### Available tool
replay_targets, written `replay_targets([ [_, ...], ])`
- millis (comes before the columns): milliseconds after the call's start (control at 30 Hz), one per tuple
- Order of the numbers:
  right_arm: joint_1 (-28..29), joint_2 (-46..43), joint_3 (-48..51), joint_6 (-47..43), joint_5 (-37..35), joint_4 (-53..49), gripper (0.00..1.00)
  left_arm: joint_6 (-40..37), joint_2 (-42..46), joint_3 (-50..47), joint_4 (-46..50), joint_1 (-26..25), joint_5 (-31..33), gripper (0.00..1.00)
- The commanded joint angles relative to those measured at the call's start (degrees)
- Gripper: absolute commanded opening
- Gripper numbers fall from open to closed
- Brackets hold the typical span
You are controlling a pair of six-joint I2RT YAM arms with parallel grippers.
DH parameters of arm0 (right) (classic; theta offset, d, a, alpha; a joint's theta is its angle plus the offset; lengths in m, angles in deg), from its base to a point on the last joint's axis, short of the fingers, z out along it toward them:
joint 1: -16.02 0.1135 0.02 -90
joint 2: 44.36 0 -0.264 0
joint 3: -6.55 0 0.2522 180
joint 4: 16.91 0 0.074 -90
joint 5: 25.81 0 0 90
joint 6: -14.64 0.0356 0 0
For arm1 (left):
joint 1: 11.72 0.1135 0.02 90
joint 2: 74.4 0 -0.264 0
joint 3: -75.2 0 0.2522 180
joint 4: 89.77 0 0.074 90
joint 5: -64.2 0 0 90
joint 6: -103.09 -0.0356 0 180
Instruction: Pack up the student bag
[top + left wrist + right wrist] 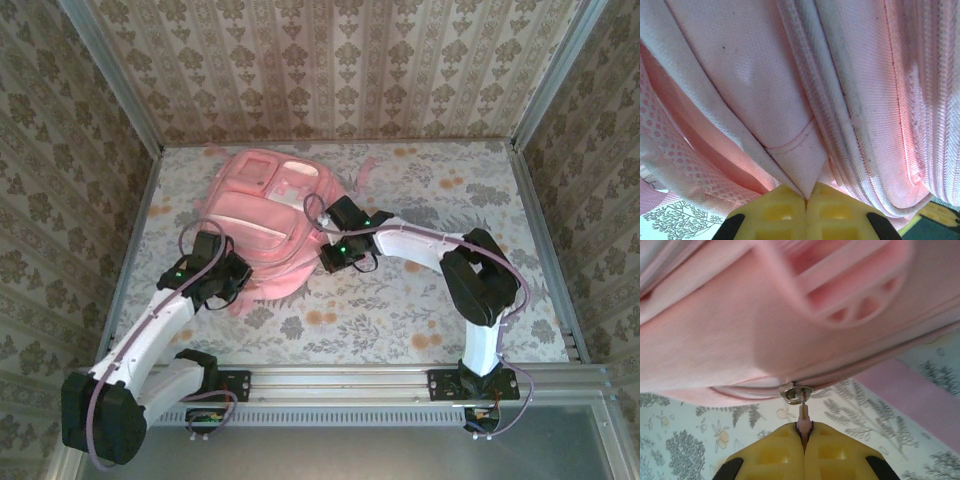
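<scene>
The student bag (pixel 262 215) lies flat on the floral tablecloth (pixel 400 300), left of the table's middle and toward the back wall, with my two arms reaching in from either side; my left gripper (pixel 806 201) sits at its near left edge, yellow fingers (pixel 775 212) pressed together on a pointed fold of the bag's pink fabric, beside a zipper seam (pixel 840 125) and with a mesh panel (pixel 675 145) off to the left; my right gripper (pixel 804 439) is at the bag's right edge, jaws closed on the small pink zipper pull (pixel 803 413) that hangs from the metal slider (pixel 796 392); a pink strap (pixel 905 390) lies on the cloth just beyond.
</scene>
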Motion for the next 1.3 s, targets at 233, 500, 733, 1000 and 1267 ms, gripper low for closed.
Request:
replay_targets([
  [233, -5.36, 3.97, -3.68, 0.14, -1.1, -1.7, 0.0, -2.94, -0.1, -1.25, 2.79, 0.77, -0.93, 0.0],
  [500, -8.66, 4.92, -4.99, 0.96, -3.22, -2.35, 0.0, -10.72, -6.98, 4.11, -4.65, -1.53, -10.35, 0.27],
  [733, -13.83, 4.44, -4.57, 0.37, -5.77, -4.37, 0.0, -21.49, -5.4, 10.0, -6.02, -5.99, -11.96, 0.65],
  [1000, -19.04, 2.15, -3.64, -6.0, -10.01, -8.85, 0.0, -32.23, 0.16, 13.62, -5.89, -4.85, -12.75, 1.0],
  [1267, -20.18, -2.84, -1.22, -6.59, -7.46, -6.71, 0.57, -38.49, -0.24, 18.69, -1.95, 0.79, -7.01, 1.0],
])
